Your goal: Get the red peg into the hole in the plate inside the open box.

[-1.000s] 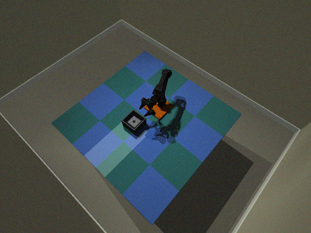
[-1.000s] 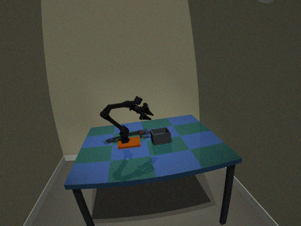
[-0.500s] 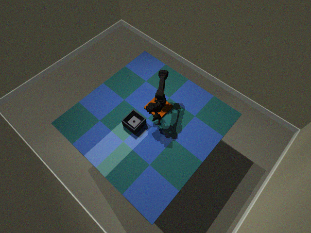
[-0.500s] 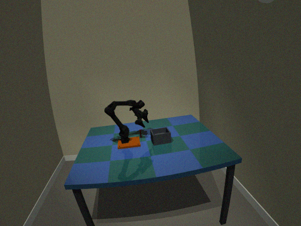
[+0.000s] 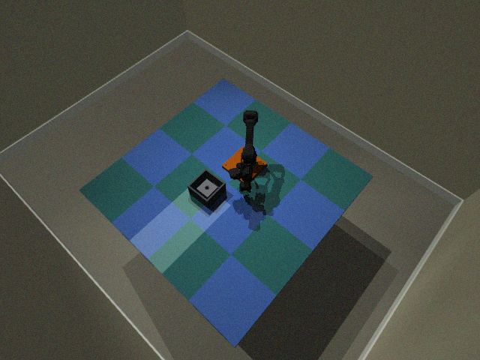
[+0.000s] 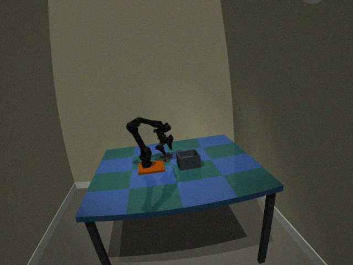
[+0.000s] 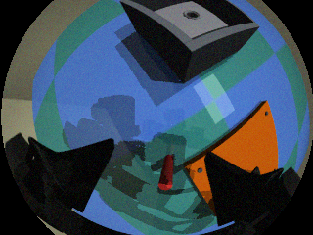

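Exterior: tool (image 5: 238,180) (image 6: 166,151) (image 7: 160,151) spread, nothing pinched, above counter (image 5: 232,298) (image 6: 205,194) (image 7: 73,103) | red peg (image 6: 165,158) (image 7: 166,172) upright on counter, inward from its edges, near orange base plate (image 5: 229,164) (image 6: 150,170) (image 7: 249,142) | open box (image 5: 204,199) (image 6: 188,160) (image 7: 188,59) just beyond peg, apart from it | wrist view: plate (image 5: 202,187) (image 7: 205,24) at box bottom, hole unfilled.

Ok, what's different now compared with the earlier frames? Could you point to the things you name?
The arm has bent down, bringing the gripper (image 6: 168,151) (image 7: 160,151) lower, towards the red peg (image 6: 165,158) (image 7: 166,172). Nothing has been gripped or let go: the gripper is open now, with nothing between its fingers. The open box (image 5: 212,198) (image 6: 188,162) (image 7: 168,44) and the orange base plate (image 5: 229,163) (image 6: 152,170) (image 7: 245,142) stayed put.
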You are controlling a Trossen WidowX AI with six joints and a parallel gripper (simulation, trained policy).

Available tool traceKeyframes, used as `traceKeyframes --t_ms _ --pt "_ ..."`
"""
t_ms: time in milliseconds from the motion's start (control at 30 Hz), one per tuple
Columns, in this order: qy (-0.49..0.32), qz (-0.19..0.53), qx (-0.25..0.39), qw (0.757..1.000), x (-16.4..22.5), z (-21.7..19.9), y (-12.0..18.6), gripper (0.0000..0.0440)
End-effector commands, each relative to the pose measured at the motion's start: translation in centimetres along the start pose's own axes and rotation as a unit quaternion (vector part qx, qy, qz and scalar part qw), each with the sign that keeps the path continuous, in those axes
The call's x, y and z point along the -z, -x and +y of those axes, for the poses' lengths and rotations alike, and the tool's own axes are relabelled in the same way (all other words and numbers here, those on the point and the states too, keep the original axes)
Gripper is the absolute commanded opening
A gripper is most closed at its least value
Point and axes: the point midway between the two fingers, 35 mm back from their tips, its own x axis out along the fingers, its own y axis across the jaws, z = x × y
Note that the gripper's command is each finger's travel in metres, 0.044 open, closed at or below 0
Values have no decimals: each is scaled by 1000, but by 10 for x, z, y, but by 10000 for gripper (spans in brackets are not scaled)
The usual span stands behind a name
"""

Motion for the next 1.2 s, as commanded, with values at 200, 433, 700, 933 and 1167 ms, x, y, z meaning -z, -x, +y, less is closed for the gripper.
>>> traceKeyframes --t_ms 200,433,700,933,1167 --pt "-40 28 6 999 20 -4 -35 438" --pt "-63 50 16 997 29 -8 -47 297" --pt "-69 83 25 994 33 -9 -47 87" --pt "-60 70 15 996 21 -5 -40 0" --pt "-35 34 4 999 0 -1 -23 0"
